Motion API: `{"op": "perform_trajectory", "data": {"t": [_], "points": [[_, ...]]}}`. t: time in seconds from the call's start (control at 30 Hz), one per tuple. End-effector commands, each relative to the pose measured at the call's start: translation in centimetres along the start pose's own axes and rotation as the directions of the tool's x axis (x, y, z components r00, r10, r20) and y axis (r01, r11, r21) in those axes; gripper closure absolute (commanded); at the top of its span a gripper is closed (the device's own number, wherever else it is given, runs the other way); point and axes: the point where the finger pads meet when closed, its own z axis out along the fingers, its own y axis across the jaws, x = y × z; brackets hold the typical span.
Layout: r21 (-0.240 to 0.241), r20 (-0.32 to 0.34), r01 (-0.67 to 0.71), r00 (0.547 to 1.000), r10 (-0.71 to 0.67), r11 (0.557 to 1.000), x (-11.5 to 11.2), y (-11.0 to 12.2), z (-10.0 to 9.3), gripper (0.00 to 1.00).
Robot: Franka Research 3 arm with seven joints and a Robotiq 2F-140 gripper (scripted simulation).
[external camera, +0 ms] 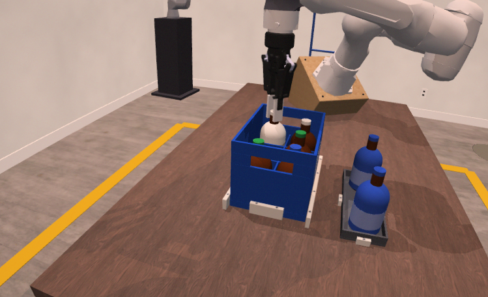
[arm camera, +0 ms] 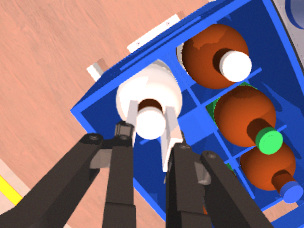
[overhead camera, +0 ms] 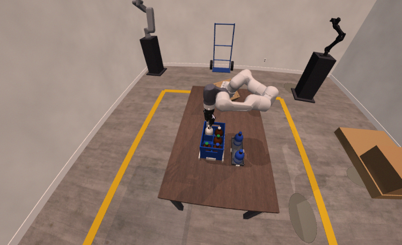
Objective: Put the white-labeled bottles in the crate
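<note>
My gripper (overhead camera: pixel 209 126) (external camera: pixel 273 113) (arm camera: pixel 149 116) is shut on the neck of the white-labeled bottle (overhead camera: pixel 209 131) (external camera: pixel 272 133) (arm camera: pixel 150 87). That bottle is upright inside the far left cell of the blue crate (overhead camera: pixel 210 153) (external camera: pixel 268 191); its base is hidden. Brown bottles stand in the right column, with a white cap (arm camera: pixel 235 66), a green cap (arm camera: pixel 269 140) and a blue cap (arm camera: pixel 291 191), and a green-capped one (overhead camera: pixel 206 143) (external camera: pixel 258 141) is near left. The middle left cell is empty. The dark tray (external camera: pixel 348 234) holds two upright blue bottles (overhead camera: pixel 238 138) (overhead camera: pixel 239 156) (external camera: pixel 367 160) (external camera: pixel 371 198).
White blocks (external camera: pixel 266 210) (external camera: pixel 363 241) sit against the crate and tray edges. The tray stands to the right of the crate. The arm's wooden base mount (external camera: pixel 308 88) is at the far end of the table (overhead camera: pixel 217 185) (external camera: pixel 201 251).
</note>
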Motion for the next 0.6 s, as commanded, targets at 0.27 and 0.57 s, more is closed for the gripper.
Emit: {"op": "perform_trajectory", "data": {"t": [0.27, 0.57], "points": [[0.002, 0.012, 0.000, 1.000, 0.000, 1.000, -0.29, -0.15, 0.24, 1.00], [0.002, 0.012, 0.000, 1.000, 0.000, 1.000, -0.30, -0.15, 0.59, 1.00]]}}
